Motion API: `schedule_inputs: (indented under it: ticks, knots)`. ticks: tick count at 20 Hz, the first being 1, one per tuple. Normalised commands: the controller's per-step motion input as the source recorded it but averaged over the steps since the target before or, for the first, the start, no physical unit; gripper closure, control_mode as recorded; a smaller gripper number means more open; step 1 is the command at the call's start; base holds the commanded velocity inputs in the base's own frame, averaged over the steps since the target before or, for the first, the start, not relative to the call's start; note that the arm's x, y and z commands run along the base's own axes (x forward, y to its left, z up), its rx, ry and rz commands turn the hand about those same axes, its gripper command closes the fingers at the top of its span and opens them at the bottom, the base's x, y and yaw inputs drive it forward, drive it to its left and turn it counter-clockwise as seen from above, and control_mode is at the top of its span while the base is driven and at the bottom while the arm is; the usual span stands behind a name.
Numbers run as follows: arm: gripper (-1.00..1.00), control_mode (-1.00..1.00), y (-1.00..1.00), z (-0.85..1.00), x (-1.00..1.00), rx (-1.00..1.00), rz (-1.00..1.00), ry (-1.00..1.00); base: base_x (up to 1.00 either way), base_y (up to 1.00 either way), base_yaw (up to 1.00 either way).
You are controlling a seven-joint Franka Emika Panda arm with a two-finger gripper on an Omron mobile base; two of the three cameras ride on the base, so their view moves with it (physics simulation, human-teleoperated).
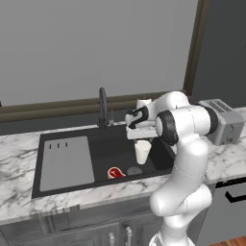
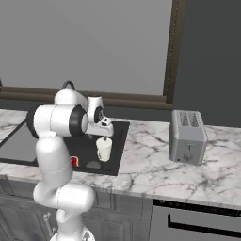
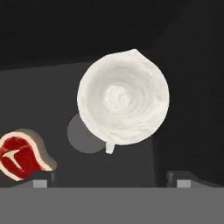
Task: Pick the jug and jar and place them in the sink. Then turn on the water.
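a: which step?

b: first placing, by the look of it. jug (image 1: 142,152) upright inside the sink (image 1: 67,185), on the black floor toward the right end, just beside the round drain (image 1: 134,170). seen from straight above in the hand view: flared rim, open mouth, little handle stub.

a: and the gripper (image 1: 141,137)?

b: directly over the jug, fingers spread wide, nothing between them. fingertips (image 3: 40,183) well apart at either side of the hand view, clear of the rim. so: released, not grasping.

a: anything else down there?

b: a raw steak (image 1: 114,173) on the basin floor, near the drain, left of the jug in the left base view. not touching the jug.

a: jar?

b: cannot make out for certain. a pale shape behind the arm near the counter's back edge, mostly hidden. no dark grey jar clearly visible.

a: next move, then?

b: probably lift straight up, clear of the jug's rim without tipping it, then find the jar. faucet (image 1: 103,106) dry, no stream, so water last. toaster (image 2: 187,136) on the counter to the right, well out of the way.
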Motion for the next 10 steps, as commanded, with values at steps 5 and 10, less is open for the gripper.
schedule_inputs:
  ticks: [5,10]
  knots:
    - [-1.00,-1.00,0.00,0.33,-0.51,0.00,0.00,0.00,0.00,0.00,0.00]
    - [-1.00,-1.00,-0.03,0.30,-0.67,0.00,0.00,0.00,0.00,0.00,0.00]
